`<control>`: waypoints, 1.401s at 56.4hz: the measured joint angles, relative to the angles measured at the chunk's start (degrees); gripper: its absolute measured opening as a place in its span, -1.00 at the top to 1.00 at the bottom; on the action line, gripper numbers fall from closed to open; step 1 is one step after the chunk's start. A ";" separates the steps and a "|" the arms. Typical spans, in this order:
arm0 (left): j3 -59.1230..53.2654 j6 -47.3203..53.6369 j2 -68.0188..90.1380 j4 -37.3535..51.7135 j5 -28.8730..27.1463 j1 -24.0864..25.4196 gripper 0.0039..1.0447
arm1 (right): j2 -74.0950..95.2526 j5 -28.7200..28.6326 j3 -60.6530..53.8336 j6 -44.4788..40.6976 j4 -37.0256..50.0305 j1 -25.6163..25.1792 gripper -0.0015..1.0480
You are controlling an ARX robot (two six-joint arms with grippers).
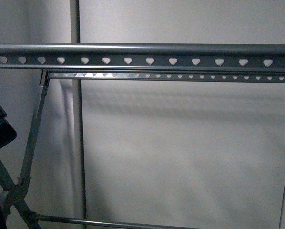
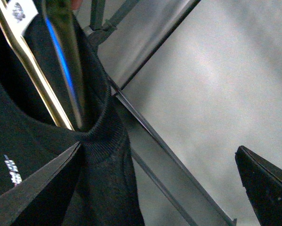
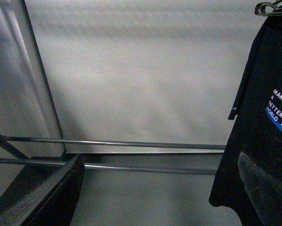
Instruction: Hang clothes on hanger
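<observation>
The grey hanger rack [image 1: 142,50] fills the front view, with two long rails punched with heart-shaped holes and crossed legs at the left. In the left wrist view the black T-shirt's ribbed collar [image 2: 101,141] hangs on a small shiny clothes hanger [image 2: 61,61], right beside one finger of my open left gripper [image 2: 155,197]; a rack leg [image 2: 174,165] runs behind. In the right wrist view the T-shirt [image 3: 259,141] hangs at the side, with its white "MAKE A BETTER WORLD" print showing. My open right gripper [image 3: 155,197] is empty, with one finger [image 3: 266,188] in front of the shirt.
A pale wall is behind the rack. Two thin lower rack bars [image 3: 131,143] cross the right wrist view. A vertical pole [image 1: 78,143] stands behind the rails. A black object with a blue stripe [image 1: 0,130] shows at the front view's left edge.
</observation>
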 joint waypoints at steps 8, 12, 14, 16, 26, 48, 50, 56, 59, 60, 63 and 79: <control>0.90 0.07 3.30 0.33 -1.09 1.42 -0.88 | 0.00 0.00 0.00 0.00 0.00 0.00 -0.85; 1.14 0.11 4.57 0.72 -1.11 2.03 -0.88 | 0.00 0.00 0.00 -0.02 0.00 0.00 -0.85; 1.66 0.33 5.46 0.90 -1.09 2.54 -0.88 | 0.00 0.00 0.00 -0.02 0.00 0.00 -0.85; 2.45 0.50 6.43 0.90 -1.27 2.95 -0.76 | 0.00 0.00 0.00 -0.02 0.00 0.00 -0.85; 4.20 1.49 8.59 0.90 -1.09 3.61 -0.17 | 0.00 0.00 0.00 0.00 0.00 0.00 -0.85; 4.39 4.26 7.76 -1.07 0.79 3.82 0.95 | 0.00 0.00 0.00 -0.02 0.00 0.00 -0.85; 4.39 4.85 7.23 -1.51 1.68 3.93 0.93 | 0.00 0.00 0.00 0.00 0.00 0.00 -0.85; 4.35 6.91 5.64 -2.73 4.20 3.80 0.93 | 0.00 0.00 0.00 -0.02 0.00 0.00 -0.85; 4.22 8.41 4.55 -3.58 6.19 3.45 0.93 | 0.00 0.00 0.00 0.00 0.00 0.00 -0.85; 4.15 9.16 4.09 -3.98 6.99 3.19 0.93 | 0.00 0.00 0.00 -0.02 0.00 0.00 -0.85; 3.80 11.32 2.58 -5.55 10.23 2.43 0.93 | 0.00 0.02 0.00 -0.02 0.00 0.00 -0.85; 1.90 24.41 -6.43 -15.67 25.99 -1.90 0.93 | 0.00 0.00 0.00 -0.02 0.00 0.00 -0.85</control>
